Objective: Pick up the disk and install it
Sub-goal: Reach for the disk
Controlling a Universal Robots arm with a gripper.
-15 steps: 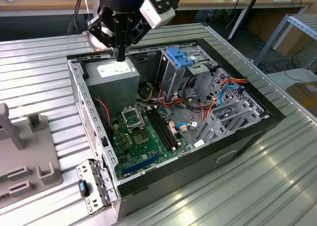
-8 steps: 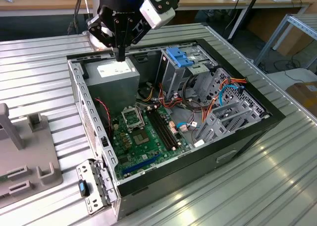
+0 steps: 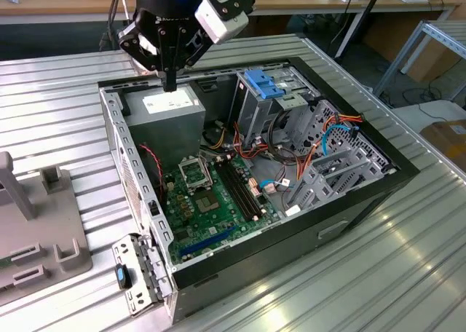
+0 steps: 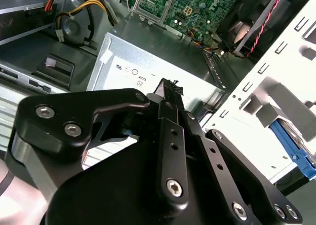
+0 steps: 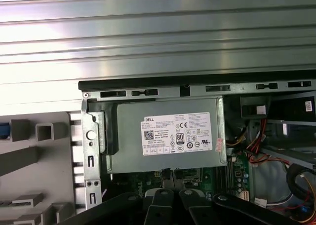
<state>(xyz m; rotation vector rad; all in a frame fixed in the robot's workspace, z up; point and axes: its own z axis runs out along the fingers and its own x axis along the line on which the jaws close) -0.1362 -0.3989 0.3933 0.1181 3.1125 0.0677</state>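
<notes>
Gripper [image 3: 170,86] hangs just above the power-supply box [image 3: 175,112], jaws closed together, nothing held. Disk [image 3: 263,83], blue bracket uppermost, sits in the drive cage [image 3: 251,117] beside the power-supply box, toward the exterior view's right, apart from the gripper.

Judgement: disk looks already placed in its bay; full seating cannot be confirmed.

White label [image 5: 177,133] on the power-supply box carries printed text and certification marks; not transcribed.

Robot at work: the arm's black wrist [image 3: 175,15] hangs at the exterior view's upper left, its hand [image 3: 170,84] pointing straight down. In both wrist views the slim black fingers [image 4: 170,131] [image 5: 163,205] lie pressed together at the tips, gripping nothing.
</notes>
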